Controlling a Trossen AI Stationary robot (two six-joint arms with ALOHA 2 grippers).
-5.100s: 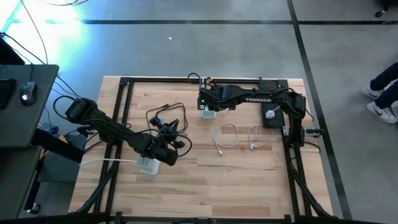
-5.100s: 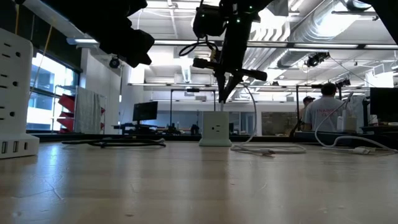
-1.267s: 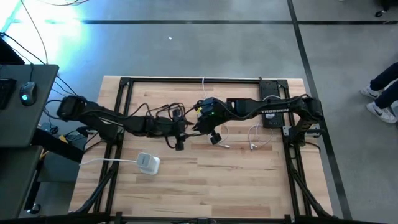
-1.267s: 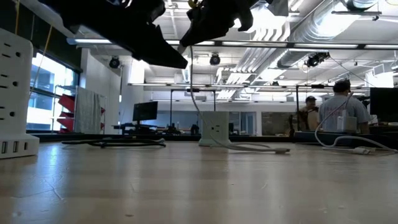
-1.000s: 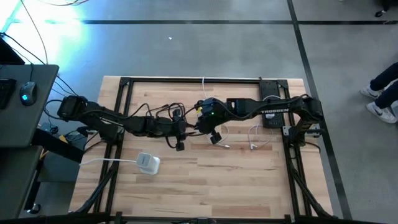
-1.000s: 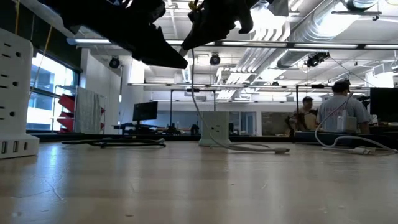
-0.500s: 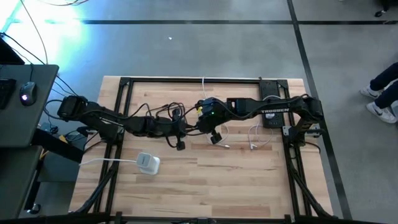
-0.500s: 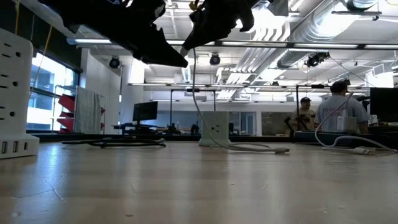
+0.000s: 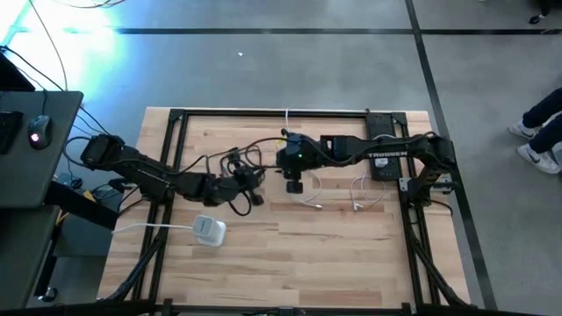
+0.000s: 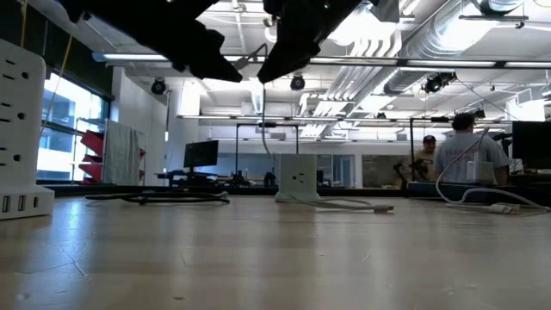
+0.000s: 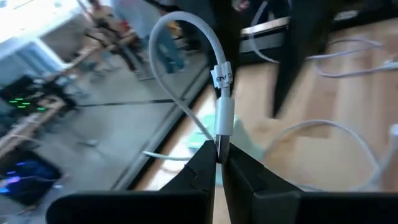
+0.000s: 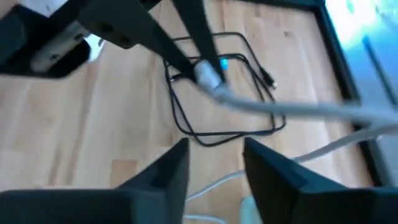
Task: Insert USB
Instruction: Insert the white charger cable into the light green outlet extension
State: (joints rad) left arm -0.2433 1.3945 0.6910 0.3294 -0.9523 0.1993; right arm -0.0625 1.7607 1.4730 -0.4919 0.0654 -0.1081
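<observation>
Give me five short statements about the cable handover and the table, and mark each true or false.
1. The left end effector is shut on the white USB cable. True.
2. The right end effector is clamped on that cable. False: its fingers stand open, with nothing between them.
3. A white charger block lies on the table. True.
4. A coiled black cable lies on the wood. True.
5. Both arms are parked at the table's edges. False: they meet mid-table.
</observation>
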